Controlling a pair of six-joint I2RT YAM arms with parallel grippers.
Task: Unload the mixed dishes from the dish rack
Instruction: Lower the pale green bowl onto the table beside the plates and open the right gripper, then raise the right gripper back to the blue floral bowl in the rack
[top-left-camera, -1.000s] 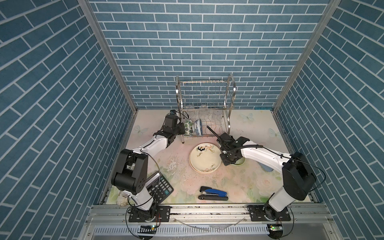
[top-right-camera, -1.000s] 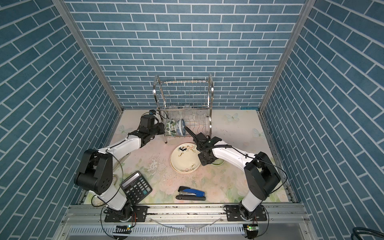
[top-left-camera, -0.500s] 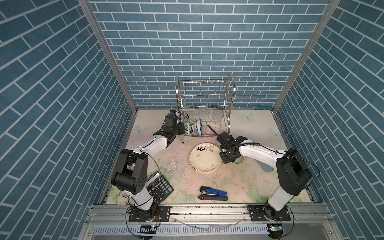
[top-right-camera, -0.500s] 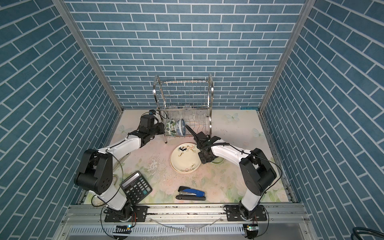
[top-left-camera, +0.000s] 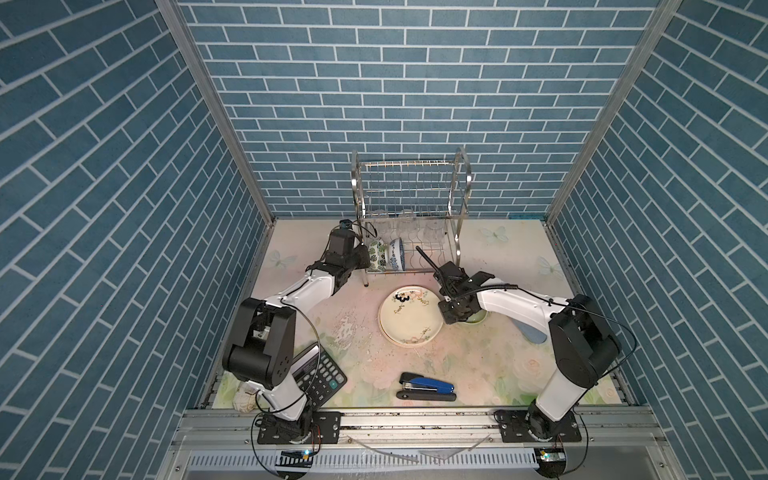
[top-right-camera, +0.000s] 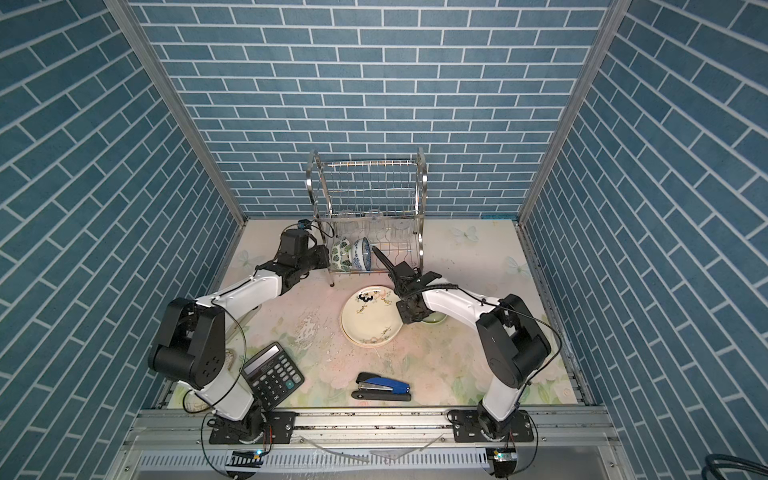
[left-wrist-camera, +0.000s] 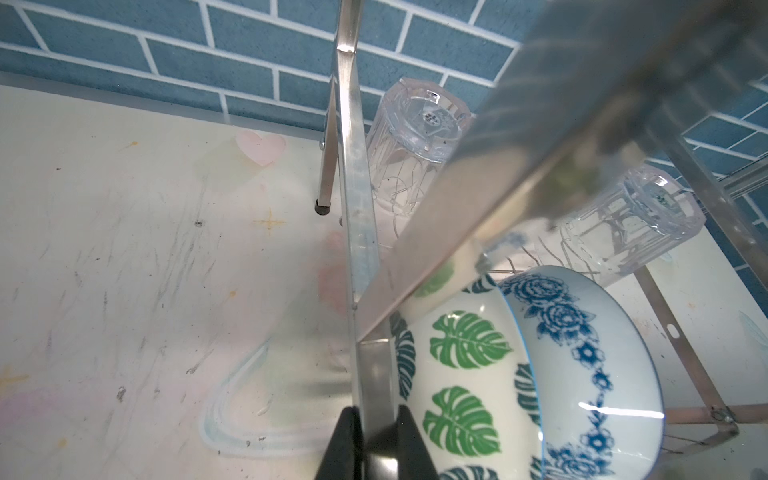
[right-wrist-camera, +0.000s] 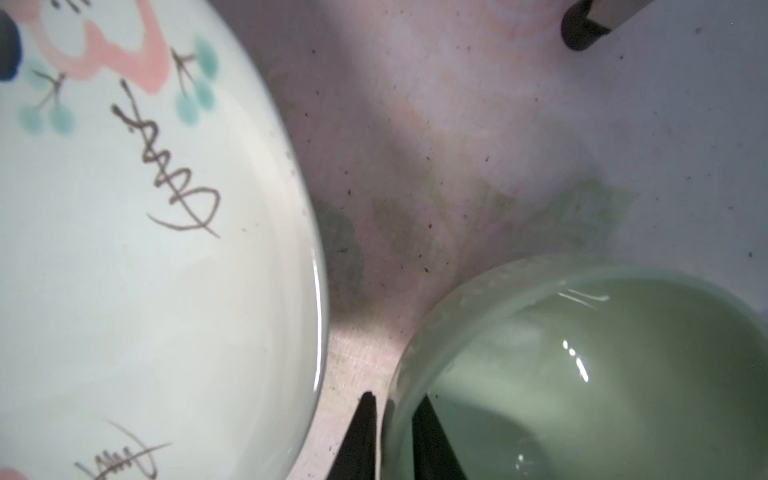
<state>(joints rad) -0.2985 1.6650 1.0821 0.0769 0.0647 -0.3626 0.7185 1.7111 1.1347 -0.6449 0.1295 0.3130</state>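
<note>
The dish rack (top-left-camera: 409, 195) stands at the back. On its lower shelf a green-leaf bowl (left-wrist-camera: 461, 374) and a blue-patterned bowl (left-wrist-camera: 582, 353) stand on edge, with clear tumblers (left-wrist-camera: 411, 141) upside down behind them. My left gripper (left-wrist-camera: 376, 444) is shut on the rack's flat steel side bar, right beside the green-leaf bowl. A cream floral plate (top-left-camera: 409, 316) lies on top of a plate stack on the table. Next to the stack stands a pale green bowl (right-wrist-camera: 582, 374). My right gripper (right-wrist-camera: 392, 440) straddles its rim, slightly open, with a sliver of gap at the outer finger.
A black calculator (top-left-camera: 318, 374) lies at the front left under the left arm. A blue stapler (top-left-camera: 426, 386) lies at the front middle. One black rack foot (right-wrist-camera: 582, 29) stands close behind the pale green bowl. Brick walls enclose three sides.
The right gripper's fingers have parted a little at the pale green bowl's rim, and the right arm's elbow has shifted slightly. The left arm has held still on the rack bar.
</note>
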